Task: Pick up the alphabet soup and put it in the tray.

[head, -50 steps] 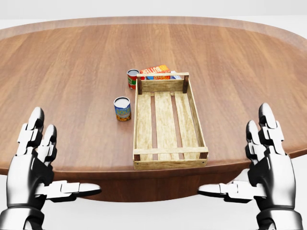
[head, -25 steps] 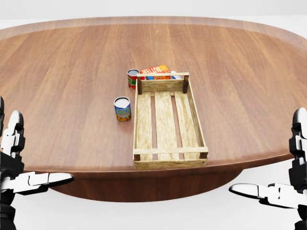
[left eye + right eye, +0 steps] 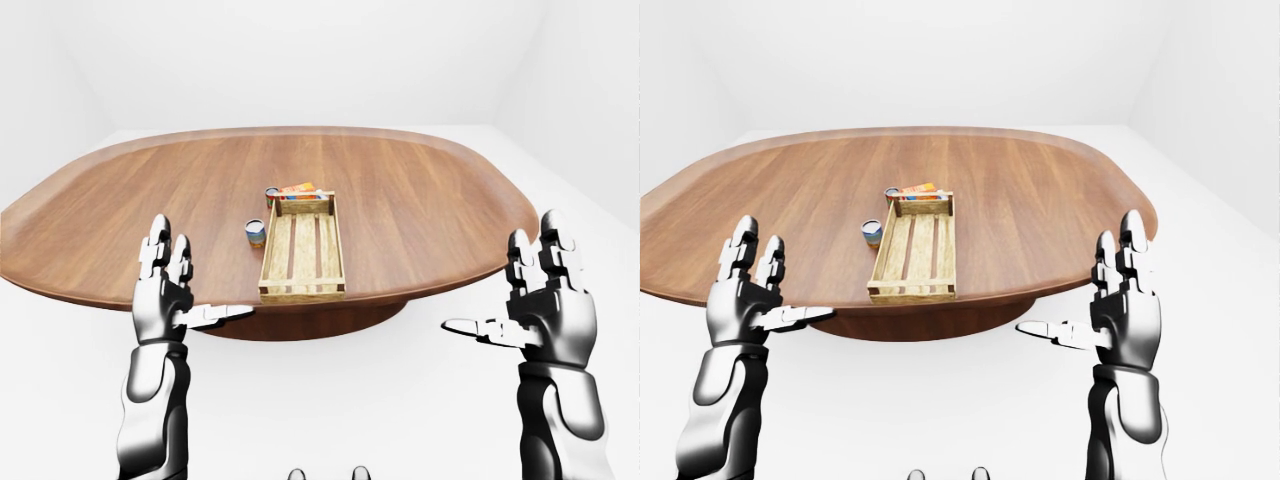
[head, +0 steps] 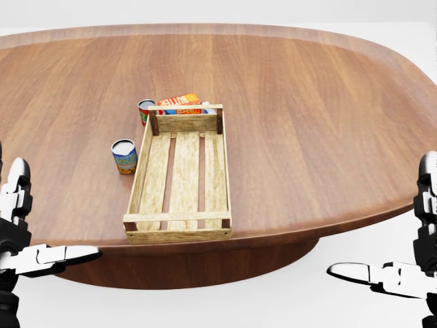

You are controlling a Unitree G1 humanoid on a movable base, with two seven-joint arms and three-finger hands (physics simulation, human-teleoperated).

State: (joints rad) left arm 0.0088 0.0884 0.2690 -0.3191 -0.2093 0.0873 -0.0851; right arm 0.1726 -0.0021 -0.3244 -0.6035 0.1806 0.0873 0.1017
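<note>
Camera is shifting right since 0.5 s ago: wooden tray (image 4: 179,171) and blue-labelled can (image 4: 124,156) now sit left; base repositioning. Left hand (image 3: 165,290) and right hand (image 3: 540,300) are hanging open, empty.

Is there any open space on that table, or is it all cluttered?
Mostly open. The table is bare wood right of the tray and left of the two cans. The tray itself is empty. It is crowded only at its top end, where a can and box huddle.
</note>
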